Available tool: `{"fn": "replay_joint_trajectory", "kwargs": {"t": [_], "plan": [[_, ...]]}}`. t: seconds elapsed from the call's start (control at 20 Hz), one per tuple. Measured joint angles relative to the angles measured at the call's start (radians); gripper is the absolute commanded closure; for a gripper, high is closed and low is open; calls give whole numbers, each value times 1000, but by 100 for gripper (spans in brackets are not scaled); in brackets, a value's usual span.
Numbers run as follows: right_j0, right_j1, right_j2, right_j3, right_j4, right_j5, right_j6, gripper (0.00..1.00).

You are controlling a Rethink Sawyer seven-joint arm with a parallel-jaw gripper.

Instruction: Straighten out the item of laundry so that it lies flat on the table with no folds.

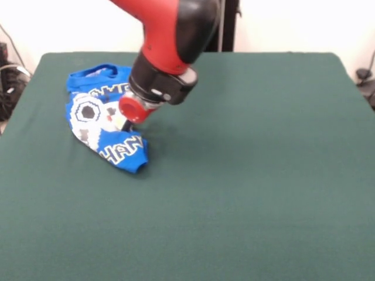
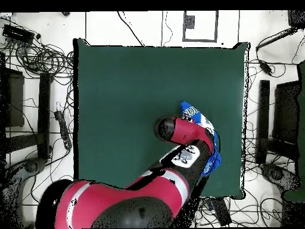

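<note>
- The table [image 1: 246, 193], clad in dark green, is bare along its near side in the front view, with nothing there to snag on.
- The item of laundry [image 1: 96, 126], a bright blue T-shirt, lies crumpled at about ten o'clock from the table's middle in that view, near the left edge. It is bunched, with the print side doubled over itself.
- The gripper [image 1: 125, 124] is down on the shirt, at about three o'clock on the heap. I cannot tell whether the fingers are apart or closed on cloth, as the wrist hides them in both views.
- Risk, as a judgement: a pull from here could drag the whole bundle instead of opening it, if several layers are caught together.
- A drag toward nine o'clock could carry cloth over the table's edge, since the shirt sits near it.
- Writing: yellow-outlined letters show only in part, roughly "HAN" on the near fold; the far fold's row I cannot read. No brand is legible.
</note>
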Motion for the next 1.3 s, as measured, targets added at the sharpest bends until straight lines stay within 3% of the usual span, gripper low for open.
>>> {"fn": "replay_joint_trajectory", "kwargs": {"t": [0.45,0.85,1.3], "plan": [[-177,-198,151,198,-69,-5,0,100],[-199,-317,209,321,-117,-5,0,100],[-197,-400,263,384,-112,-5,0,100]]}}
